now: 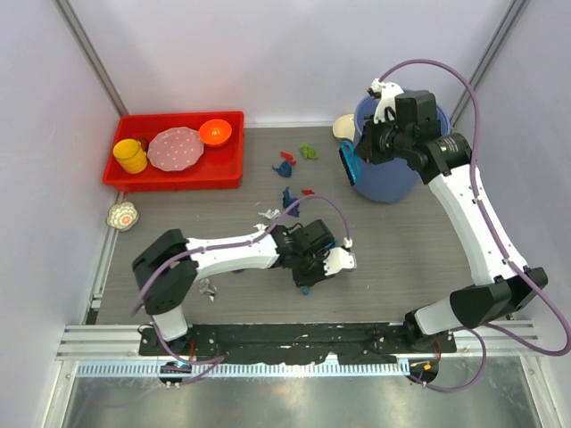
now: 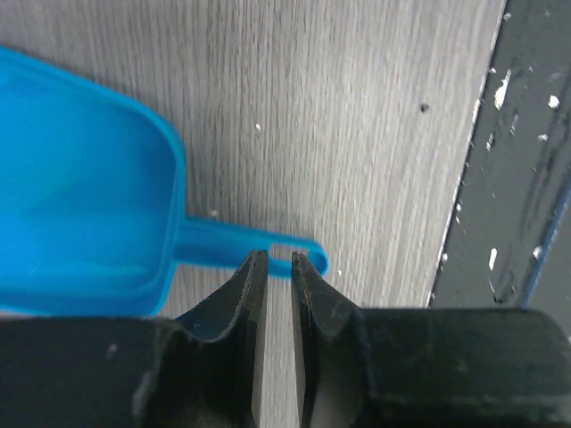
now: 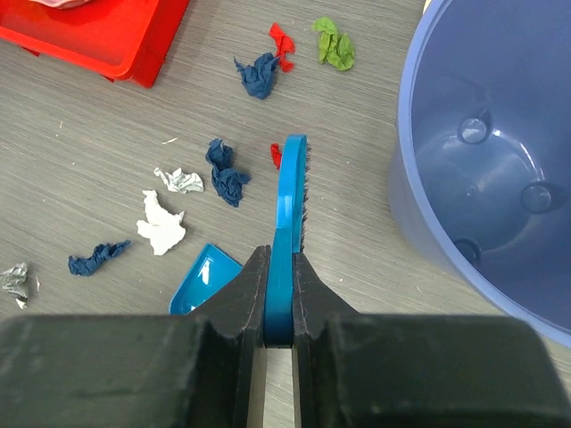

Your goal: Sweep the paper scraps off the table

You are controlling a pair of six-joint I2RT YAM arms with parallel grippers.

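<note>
**While the Brush Hangs by the Bucket, the Dustpan Lies Toward the Front Rail**

Because sweeping needs a pusher on one side and a catcher on the other, each arm has its own job. The right tool (image 3: 281, 254) is clamped on the handle of the blue brush (image 3: 290, 178). It holds the brush edge-on, bristles facing the bucket (image 3: 482, 152), which stands at two o'clock on the surface (image 1: 401, 259). That posture probably keeps the bristles off the wood until a stroke begins.

The paper scraps (image 3: 223, 174) lie loose on the surface, none of them gathered. Blue, red, green and white bits spread from the middle toward twelve o'clock, and a grey one sits off at seven o'clock beside the left arm.

The dustpan (image 2: 80, 178) lies flat at six o'clock from the main cluster, a sensible spot for catching litter pushed back toward the arms. The left tool (image 2: 277, 259) hangs over the end of its handle. A thin slit shows between the jaws with nothing seen inside it, and I cannot tell whether the tips nip the handle or merely hover above it.
</note>
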